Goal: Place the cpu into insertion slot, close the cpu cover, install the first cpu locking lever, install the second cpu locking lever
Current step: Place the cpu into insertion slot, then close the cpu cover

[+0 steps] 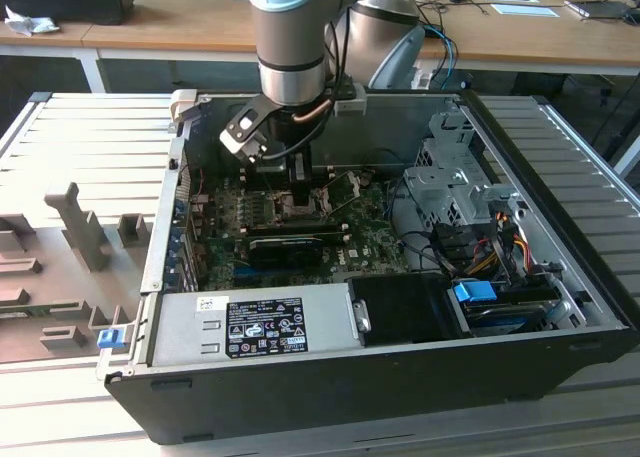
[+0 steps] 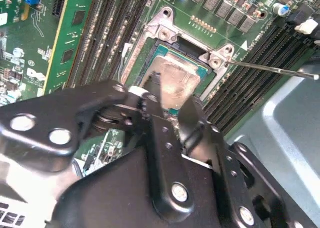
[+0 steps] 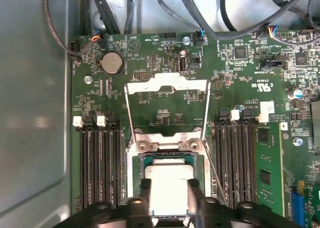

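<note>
The cpu [image 3: 167, 185] [image 2: 175, 78], a square chip with a dull silver top, lies level in the insertion slot [image 3: 134, 155] on the green motherboard. My gripper [image 3: 169, 195] [image 2: 172, 101] [image 1: 300, 177] is low over it, one black finger by each of two opposite edges, closing on the chip. The cpu cover [image 3: 192, 84] [image 1: 345, 184] stands swung open, hinged at the socket's rim on the side away from the fingers. A thin wire locking lever [image 2: 270, 68] [image 3: 215, 170] sticks out unlatched beside the socket.
Rows of black memory slots [image 3: 100, 163] [image 3: 240, 158] flank the socket. In the exterior view a long black card [image 1: 290, 247] lies just in front of it, with the power supply [image 1: 250, 327], a drive cage [image 1: 450, 187] and cables [image 1: 480, 247] inside the case walls.
</note>
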`<state>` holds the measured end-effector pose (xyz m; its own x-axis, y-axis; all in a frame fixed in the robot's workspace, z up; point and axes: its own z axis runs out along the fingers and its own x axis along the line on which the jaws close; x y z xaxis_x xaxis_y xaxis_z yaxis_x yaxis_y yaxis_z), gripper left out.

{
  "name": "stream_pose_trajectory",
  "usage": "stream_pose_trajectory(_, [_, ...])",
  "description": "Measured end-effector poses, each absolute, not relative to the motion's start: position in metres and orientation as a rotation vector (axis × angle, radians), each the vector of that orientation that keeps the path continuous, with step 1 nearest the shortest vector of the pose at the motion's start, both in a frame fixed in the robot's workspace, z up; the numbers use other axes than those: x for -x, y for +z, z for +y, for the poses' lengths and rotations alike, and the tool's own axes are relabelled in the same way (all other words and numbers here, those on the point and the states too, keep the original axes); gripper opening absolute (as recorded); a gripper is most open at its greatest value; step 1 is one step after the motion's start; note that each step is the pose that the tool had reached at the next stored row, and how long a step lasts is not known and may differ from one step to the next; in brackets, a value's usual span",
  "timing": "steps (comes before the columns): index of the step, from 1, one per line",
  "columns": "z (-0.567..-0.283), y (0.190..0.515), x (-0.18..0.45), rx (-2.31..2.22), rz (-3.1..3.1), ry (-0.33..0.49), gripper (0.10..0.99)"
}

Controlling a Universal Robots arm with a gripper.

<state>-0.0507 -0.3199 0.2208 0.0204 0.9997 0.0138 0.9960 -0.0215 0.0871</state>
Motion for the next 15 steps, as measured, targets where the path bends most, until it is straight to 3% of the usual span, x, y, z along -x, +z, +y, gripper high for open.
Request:
stream_pose_trajectory(5, [-0.3199,0.2226,0.0507,-2.208,2.157,0.109,0.157])
stream_pose_trajectory(15, [-0.3199,0.2290,0.0483,-2.216,2.151,0.106,0.157])
